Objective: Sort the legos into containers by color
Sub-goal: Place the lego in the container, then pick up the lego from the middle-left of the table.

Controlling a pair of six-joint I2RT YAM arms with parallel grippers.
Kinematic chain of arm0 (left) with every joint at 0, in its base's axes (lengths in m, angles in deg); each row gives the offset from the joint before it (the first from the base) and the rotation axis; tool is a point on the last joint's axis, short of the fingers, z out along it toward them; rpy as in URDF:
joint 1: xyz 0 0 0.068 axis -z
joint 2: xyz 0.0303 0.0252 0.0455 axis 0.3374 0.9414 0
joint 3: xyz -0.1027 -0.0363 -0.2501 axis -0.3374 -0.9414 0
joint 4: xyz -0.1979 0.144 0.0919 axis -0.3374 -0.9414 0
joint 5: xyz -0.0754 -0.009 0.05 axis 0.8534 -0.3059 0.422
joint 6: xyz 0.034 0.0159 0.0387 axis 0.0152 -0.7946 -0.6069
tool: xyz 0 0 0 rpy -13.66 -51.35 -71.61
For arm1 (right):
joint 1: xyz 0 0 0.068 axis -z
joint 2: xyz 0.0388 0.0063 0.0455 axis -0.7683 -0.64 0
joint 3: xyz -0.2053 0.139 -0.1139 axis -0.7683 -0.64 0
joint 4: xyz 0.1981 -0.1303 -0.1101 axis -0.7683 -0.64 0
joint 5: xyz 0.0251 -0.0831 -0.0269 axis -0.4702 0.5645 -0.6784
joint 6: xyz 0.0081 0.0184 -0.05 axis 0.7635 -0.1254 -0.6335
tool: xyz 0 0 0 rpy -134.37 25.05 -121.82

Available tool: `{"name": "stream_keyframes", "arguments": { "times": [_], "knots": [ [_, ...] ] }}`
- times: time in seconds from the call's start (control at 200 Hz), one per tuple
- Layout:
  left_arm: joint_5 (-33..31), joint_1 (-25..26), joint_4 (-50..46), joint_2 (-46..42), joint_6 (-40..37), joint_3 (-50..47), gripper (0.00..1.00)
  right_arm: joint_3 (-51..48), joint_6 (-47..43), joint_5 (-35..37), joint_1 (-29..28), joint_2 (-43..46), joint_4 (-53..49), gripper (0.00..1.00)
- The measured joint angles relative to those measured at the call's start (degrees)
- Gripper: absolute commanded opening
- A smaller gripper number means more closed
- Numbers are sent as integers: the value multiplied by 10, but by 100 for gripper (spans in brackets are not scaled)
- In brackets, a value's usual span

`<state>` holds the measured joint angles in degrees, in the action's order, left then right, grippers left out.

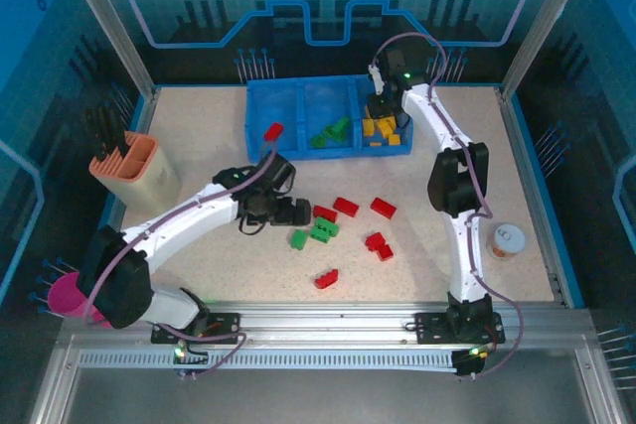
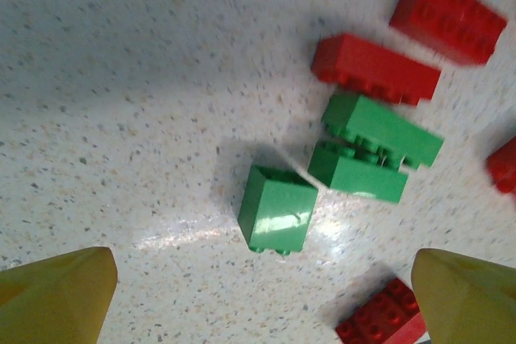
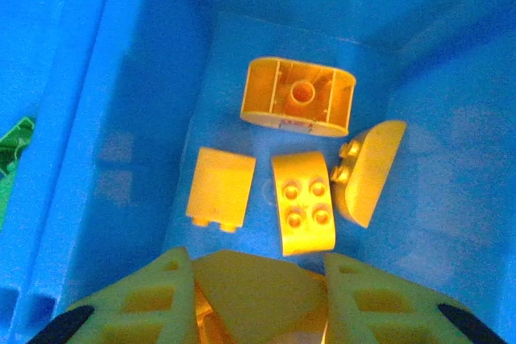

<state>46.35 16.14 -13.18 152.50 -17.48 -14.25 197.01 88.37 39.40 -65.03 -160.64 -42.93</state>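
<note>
On the table [image 1: 199, 121], near its middle: left gripper [image 1: 298, 212] held low above loose bricks, jaws spread wide and empty. Seen from its wrist, yellow fingertips [image 2: 56, 292] far apart at the bottom corners, and ahead of them, roughly midway, a green brick [image 2: 276, 209] tipped on its side, untouched. Just right of it, a green pair [image 2: 373, 147], touching, perhaps joined; cannot tell. Beyond the pair, two red bricks [image 2: 375, 68] lying near each other, one more [image 2: 383, 324] close by the right fingertip, another cut off at the right edge. From above, further reds [image 1: 379, 246] scattered to the right and toward the near edge, all apart from the gripper. At the far side, the tray [image 1: 343, 152]: single red [image 1: 272, 131] in the left compartment, greens [image 1: 331, 133] in the middle one, yellows [image 1: 380, 131] in the right one. Over that right compartment, right gripper [image 3: 256, 267] pointing down, clamped on a yellow brick [image 3: 250, 300] wedged between its fingers. Below it on the blue floor, four yellow pieces [image 3: 298, 98] lying close together, one hollow side up, one studs up. Left of the tray, a peach holder [image 1: 134, 171]; at the right edge of the table, a white can [image 1: 507, 240].
</note>
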Motion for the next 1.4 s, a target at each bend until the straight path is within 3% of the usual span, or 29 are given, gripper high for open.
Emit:
{"name": "stream_keyframes", "arguments": {
  "times": [0.165, 0.691, 0.931, 1.166, 1.401],
  "knots": [
    [-32, 43, 8, 34, -15, -19, 91, 7, -1, -9, 1, -12, -7, 39],
    [-59, 74, 36, 121, -45, -23, 85, -6, -7, -25, 4, -12, -9, 61],
    [-66, 78, 47, 142, -47, -23, 80, -7, -10, -34, 4, -9, -9, 62],
    [-65, 78, 57, 165, -57, -19, 68, -45, -10, -37, 4, 56, -9, 64],
    [-61, 78, 63, 186, -62, -12, 43, -151, -7, -37, 4, 188, 10, 66]
  ]
}}
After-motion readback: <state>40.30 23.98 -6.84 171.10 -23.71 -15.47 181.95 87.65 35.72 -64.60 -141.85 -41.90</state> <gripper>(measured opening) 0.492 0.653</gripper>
